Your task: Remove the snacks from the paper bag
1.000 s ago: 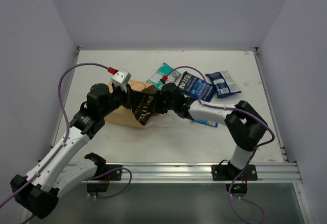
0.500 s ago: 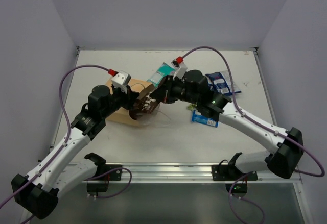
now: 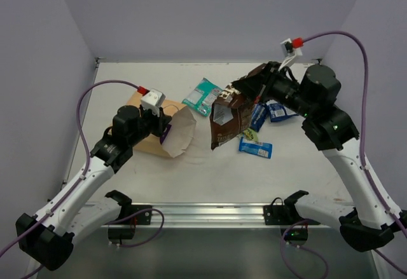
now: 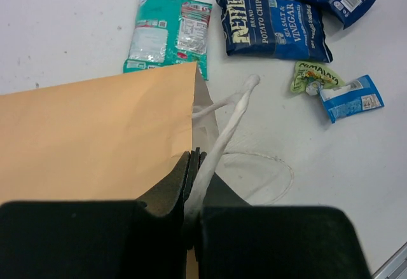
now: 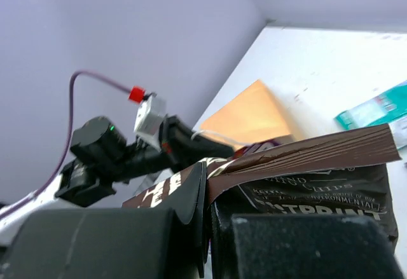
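The tan paper bag (image 3: 149,133) lies on its side at the left, mouth toward the middle. My left gripper (image 3: 164,129) is shut on its rim and white string handle (image 4: 222,123); in the left wrist view the gripper (image 4: 196,158) pinches the bag (image 4: 95,139). My right gripper (image 3: 251,88) is shut on the top of the brown chip bag (image 3: 227,117) and holds it in the air right of the bag's mouth. In the right wrist view the gripper (image 5: 206,177) pinches the brown chip bag (image 5: 305,164). A bit of purple shows at the bag's mouth.
On the table lie the teal-white packet (image 3: 203,96), the dark blue chip bag (image 4: 273,28), the blue-white packet (image 3: 280,110), the small blue bar (image 3: 255,147) and a small green wrapper (image 4: 315,75). White walls close the back and both sides.
My right gripper has drawn the brown chip bag out of the paper bag and lifted it up and to the right. My left gripper still holds the bag's rim.
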Motion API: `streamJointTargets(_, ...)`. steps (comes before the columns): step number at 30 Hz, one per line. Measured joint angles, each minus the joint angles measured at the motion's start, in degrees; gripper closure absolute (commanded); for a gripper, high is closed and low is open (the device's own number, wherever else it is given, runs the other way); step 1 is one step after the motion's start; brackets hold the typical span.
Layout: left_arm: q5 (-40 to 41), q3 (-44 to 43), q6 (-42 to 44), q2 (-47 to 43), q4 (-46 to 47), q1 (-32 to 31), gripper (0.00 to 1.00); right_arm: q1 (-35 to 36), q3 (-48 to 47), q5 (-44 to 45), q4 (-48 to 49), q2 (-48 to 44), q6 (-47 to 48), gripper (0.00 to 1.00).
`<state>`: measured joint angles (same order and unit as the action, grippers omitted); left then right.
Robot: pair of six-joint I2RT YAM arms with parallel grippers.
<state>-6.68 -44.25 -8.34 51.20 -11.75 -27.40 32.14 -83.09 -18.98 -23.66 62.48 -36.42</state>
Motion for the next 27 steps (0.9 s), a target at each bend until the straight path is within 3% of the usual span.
streamJointTargets(7,-0.9,-0.1,0.3,-1.4,-1.7,0.0,1.00,-11.8,-5.4,0.5,-2.2,5.3,3.5,1.00)
streamJointTargets(13,-2.3,-0.2,0.1,-2.6,-3.8,0.0,1.00,-18.9,-14.0,1.6,-0.3,25.8,5.1,1.00)
streamJointTargets(18,-3.1,-0.2,-0.8,-3.3,-4.1,0.0,1.00,-22.6,-30.3,-0.5,0.6,46.9,4.8,1.00)
streamJointTargets(22,-3.4,-0.2,-1.6,-3.6,-4.2,0.0,1.00,-24.7,-34.0,-2.6,5.2,53.7,4.6,1.00)
streamJointTargets(26,-3.8,-0.2,-2.1,-3.7,-4.2,0.0,1.00,-27.9,-31.3,-4.3,10.0,54.5,3.8,0.66)
streamJointTargets(27,-3.8,-0.2,-2.1,-3.7,-4.2,0.0,1.00,-29.0,-29.9,-4.7,11.8,54.5,3.5,0.51)
